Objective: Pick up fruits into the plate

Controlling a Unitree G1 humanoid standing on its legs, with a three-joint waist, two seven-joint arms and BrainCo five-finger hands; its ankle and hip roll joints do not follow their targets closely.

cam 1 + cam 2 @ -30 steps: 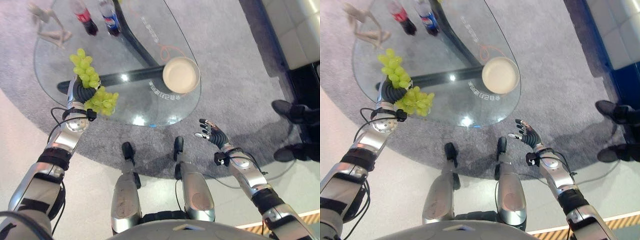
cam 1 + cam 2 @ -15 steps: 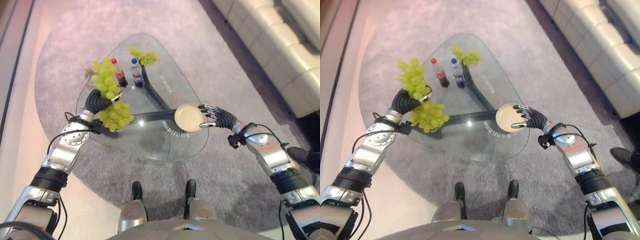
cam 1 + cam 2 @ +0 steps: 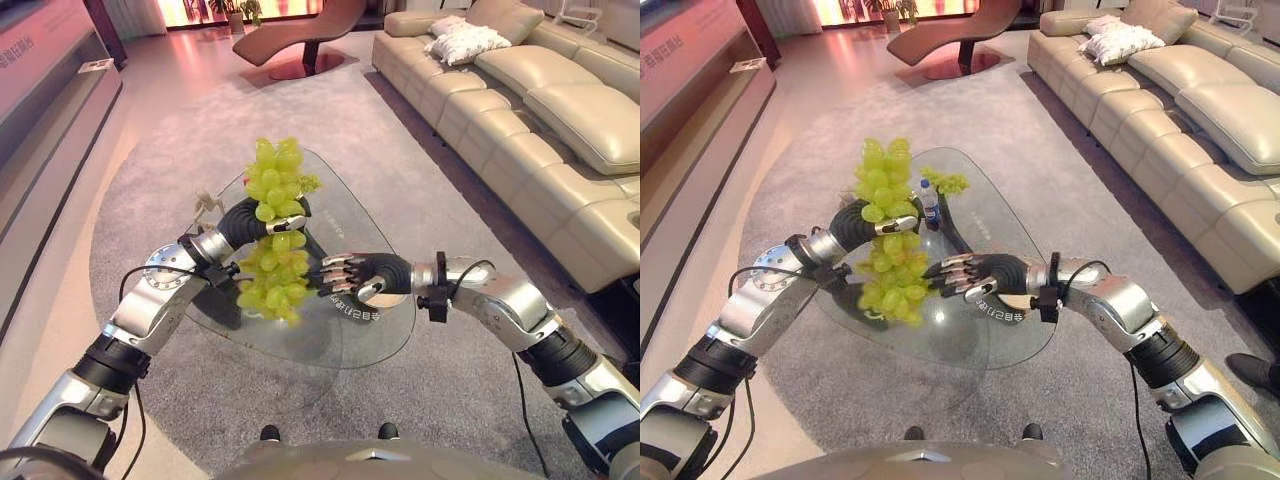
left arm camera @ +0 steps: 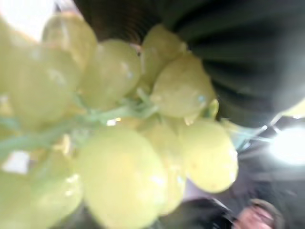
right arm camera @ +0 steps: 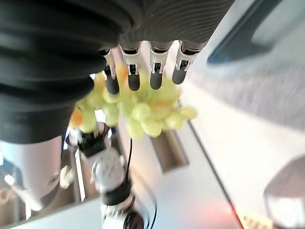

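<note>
Fingers (image 3: 282, 224) of the left hand (image 3: 252, 219) curl round a big bunch of pale green grapes (image 3: 274, 240), held up above the rounded glass table (image 3: 365, 340). Beside it, the right hand (image 3: 362, 277) reaches toward the fruit, fingers straight and spread.

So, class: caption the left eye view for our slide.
Left hand holds green grapes above glass table; open right hand reaches towards them.
</note>
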